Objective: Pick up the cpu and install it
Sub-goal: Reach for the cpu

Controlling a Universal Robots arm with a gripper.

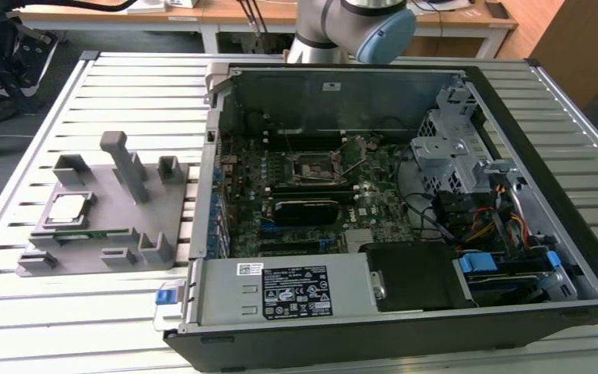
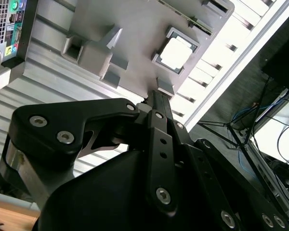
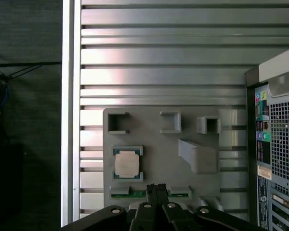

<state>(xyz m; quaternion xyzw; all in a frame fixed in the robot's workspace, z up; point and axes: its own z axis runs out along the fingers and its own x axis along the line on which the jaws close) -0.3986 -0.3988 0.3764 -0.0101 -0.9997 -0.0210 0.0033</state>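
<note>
**Cpu at rest, gripper empty.** The cpu point(image 1: 68, 209) lies flat, metal top up, in a recess of the grey fixture point(image 1: 122, 234). The fixture sits on the slatted table point(image 1: 122, 86) at the exterior view's left, beside the open computer case point(image 1: 382, 343). In both wrist views the gripper point(image 3: 156, 188) hangs over the fixture, fingers pressed together on nothing and clear of the cpu.
</note>
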